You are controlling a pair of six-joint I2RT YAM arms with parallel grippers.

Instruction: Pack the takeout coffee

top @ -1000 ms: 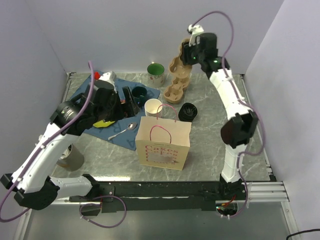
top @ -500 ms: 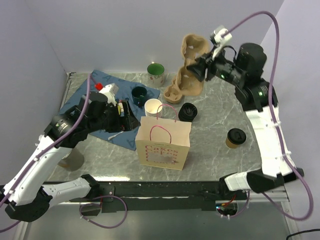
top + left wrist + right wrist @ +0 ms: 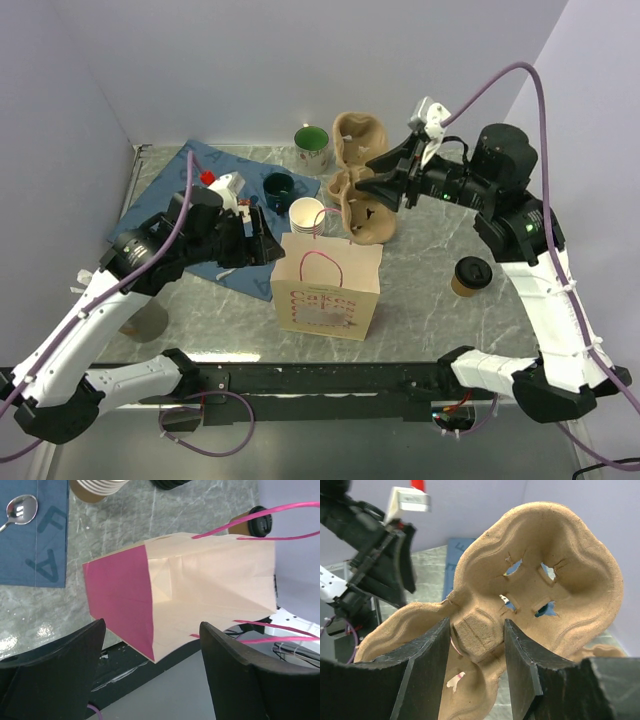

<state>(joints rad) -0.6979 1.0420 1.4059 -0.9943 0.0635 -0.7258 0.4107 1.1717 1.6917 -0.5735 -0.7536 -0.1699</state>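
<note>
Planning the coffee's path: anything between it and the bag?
Nothing on the table between coffee and bag. The right end effector holds a cup carrier in the air by the bag's mouth; that may block a drop-in.

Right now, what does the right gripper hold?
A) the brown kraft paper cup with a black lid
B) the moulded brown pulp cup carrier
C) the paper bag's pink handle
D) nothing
B: the right gripper clamps the centre ridge of the moulded brown pulp cup carrier, while the lidded kraft paper cup stands apart, ungripped.
</note>
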